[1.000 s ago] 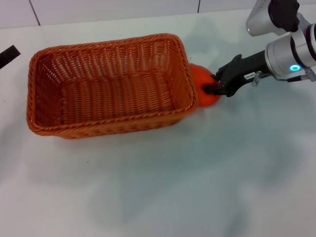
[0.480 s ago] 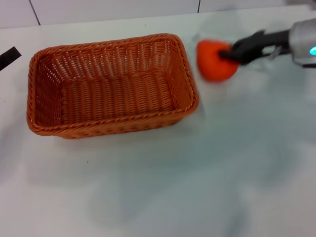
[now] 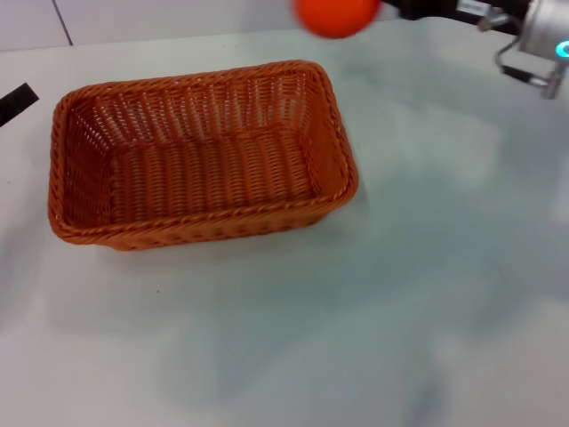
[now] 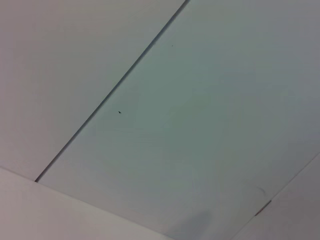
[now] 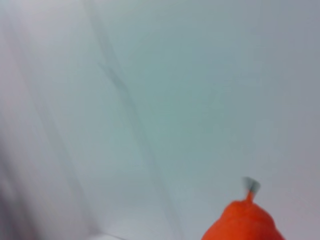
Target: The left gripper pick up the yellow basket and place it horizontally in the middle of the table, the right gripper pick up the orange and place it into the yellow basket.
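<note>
Surface: plain white surface [image 3: 373, 302], smooth, with a pale wall behind its far edge.
Basket: orange-brown woven basket [image 3: 200, 222] lying flat and lengthwise on the surface, open side up, nothing inside it; well below and to the left of the right end effector.
Orange: bright orange fruit [image 3: 336, 16] up in the air at the top edge of the head view, clear of the surface, above and just beyond the basket's far right corner. The right wrist view shows the same orange [image 5: 245, 222] close to the camera with a small stem tip pointing away from it.
Right end effector: the right end effector [image 3: 391, 7] is at the top edge of the head view, right against the orange, with its silver-grey arm part and blue light trailing off to the right. Only a dark sliver of it shows; the orange hangs at its tip with nothing under it, so it is pinching the orange, though the fingers themselves cannot be made out.
Left end effector: only a dark strip at the left edge of the head view, close to the basket's left end, could belong to it; whether its fingers are spread or pressed together cannot be told. Its wrist camera shows only pale flat panels with thin dark seams.
</note>
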### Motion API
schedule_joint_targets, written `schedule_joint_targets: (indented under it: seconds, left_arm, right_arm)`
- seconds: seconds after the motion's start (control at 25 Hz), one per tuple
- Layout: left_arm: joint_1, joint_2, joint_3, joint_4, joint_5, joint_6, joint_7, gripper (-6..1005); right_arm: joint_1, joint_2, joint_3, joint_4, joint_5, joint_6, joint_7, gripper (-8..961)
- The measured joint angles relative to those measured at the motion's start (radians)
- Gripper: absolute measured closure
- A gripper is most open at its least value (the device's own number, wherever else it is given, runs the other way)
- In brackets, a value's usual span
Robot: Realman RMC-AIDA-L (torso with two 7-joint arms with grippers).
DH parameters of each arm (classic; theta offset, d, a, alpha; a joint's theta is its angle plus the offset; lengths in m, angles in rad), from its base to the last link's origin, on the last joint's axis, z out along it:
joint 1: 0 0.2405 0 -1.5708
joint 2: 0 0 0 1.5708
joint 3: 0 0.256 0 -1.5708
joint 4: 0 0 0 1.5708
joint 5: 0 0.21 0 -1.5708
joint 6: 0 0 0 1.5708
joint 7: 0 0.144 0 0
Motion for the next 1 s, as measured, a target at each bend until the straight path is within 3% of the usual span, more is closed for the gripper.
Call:
schedule_joint_targets:
  seconds: [0.16,0.4,0.6,0.72,1.0]
  left_arm:
    - [-0.006,-0.002,0.000,0.000,0.000,0.000,0.000,399]
    - [-0.012,-0.003,0.001,-0.010,0.000,0.002,0.000,400]
    - [-0.013,-0.004,0.000,-0.011,0.000,0.004,0.000,401]
    - [-0.012,-0.005,0.000,-0.011,0.000,0.005,0.000,401]
    - [-0.008,-0.011,0.000,-0.015,-0.025,0.007,0.034,398]
  right_arm:
    - [0.029,0.007,-0.124,0.034,0.063,-0.089,-0.034,852]
    - [0.036,0.008,-0.245,0.061,0.069,-0.035,-0.039,885]
    - [0.007,0.005,-0.240,0.077,0.103,-0.032,-0.066,723]
    - [-0.036,0.005,-0.227,0.079,0.179,-0.037,-0.113,516]
    - [-0.162,0.007,-0.164,0.217,0.520,-0.042,-0.372,248]
